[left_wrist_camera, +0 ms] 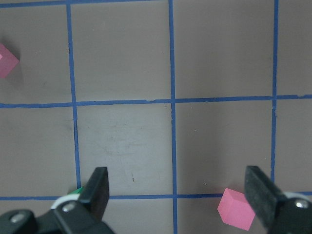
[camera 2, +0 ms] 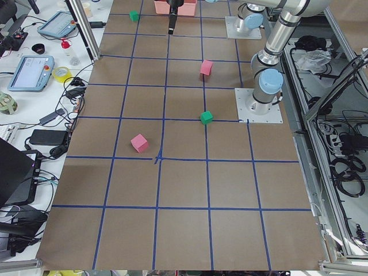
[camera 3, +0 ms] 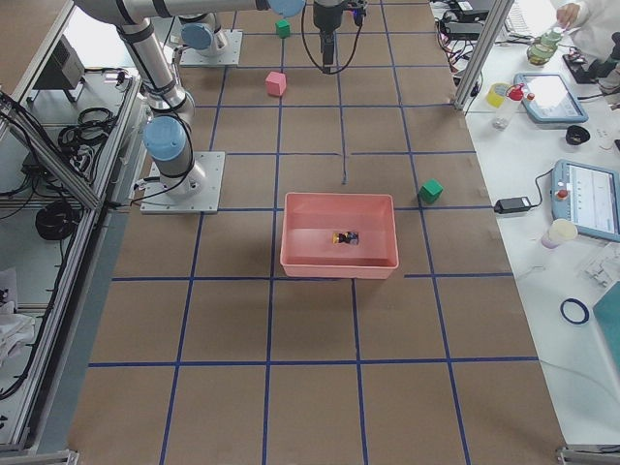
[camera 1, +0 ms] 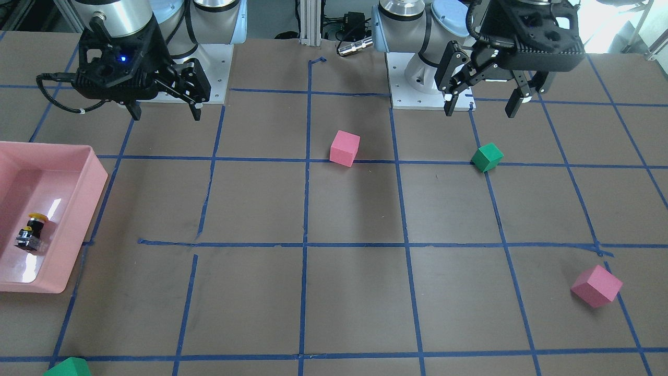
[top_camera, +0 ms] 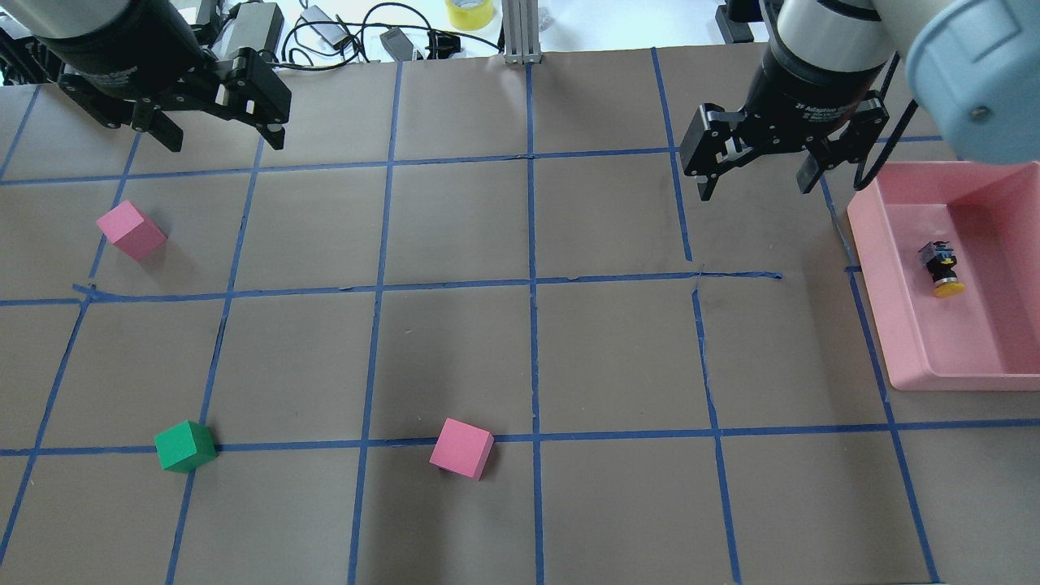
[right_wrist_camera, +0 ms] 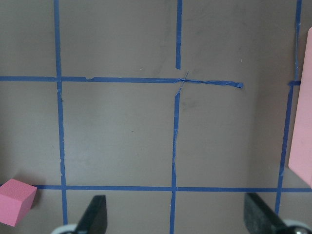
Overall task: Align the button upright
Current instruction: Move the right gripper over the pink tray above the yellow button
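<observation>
The button (top_camera: pixel 941 268), with a yellow cap, black body and greyish base, lies on its side inside the pink tray (top_camera: pixel 873 268) at the table's right. It also shows in the front view (camera 1: pixel 32 232) and the right side view (camera 3: pixel 345 237). My right gripper (top_camera: pixel 756 189) is open and empty, hanging above the table to the left of the tray and apart from it; it also shows in the front view (camera 1: pixel 167 114). My left gripper (top_camera: pixel 226 142) is open and empty over the far left of the table (camera 1: pixel 480 111).
A pink cube (top_camera: pixel 131 230) and a green cube (top_camera: pixel 185 446) lie on the left. Another pink cube (top_camera: pixel 461 448) lies near the middle front. A second green cube (camera 1: pixel 68 368) sits at the table's far edge beyond the tray (camera 1: pixel 96 172).
</observation>
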